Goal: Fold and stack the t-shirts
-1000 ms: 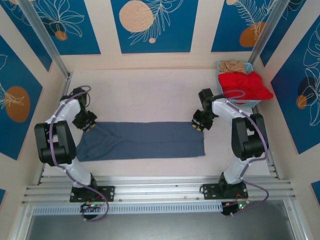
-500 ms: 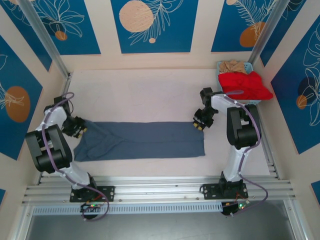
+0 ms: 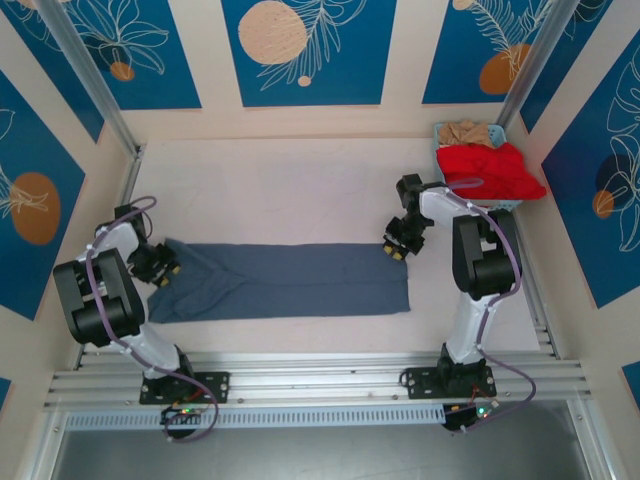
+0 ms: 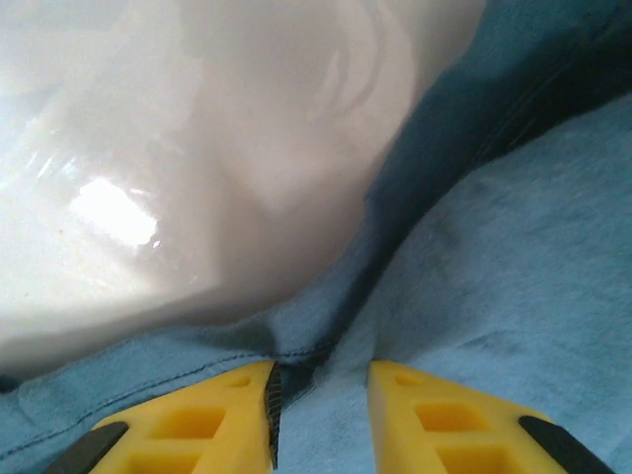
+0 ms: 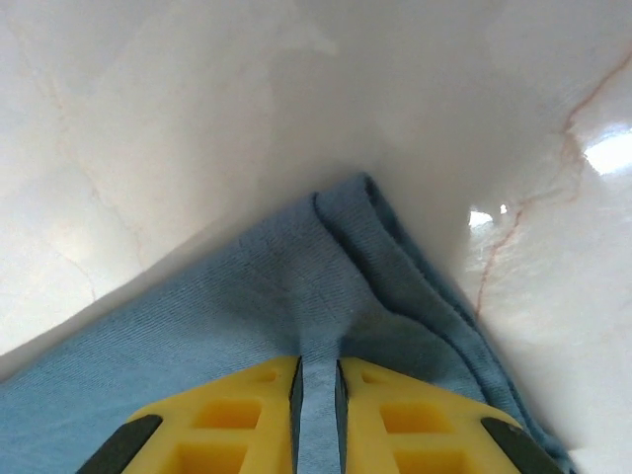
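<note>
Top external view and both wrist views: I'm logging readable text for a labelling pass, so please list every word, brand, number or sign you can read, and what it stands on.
None: no text can be read in these pictures.
blue t-shirt: plain, no print or tag showing.
red t-shirt, beige t-shirt, basket: no lettering to be made out.
wall panels: leaf and circle artwork, no words.

Slate-blue t-shirt [image 3: 290, 280] soft matt knit cloth; table [image 3: 280, 190] glossy, smooth, veined; basket [image 3: 439, 150] plastic mesh.
</note>
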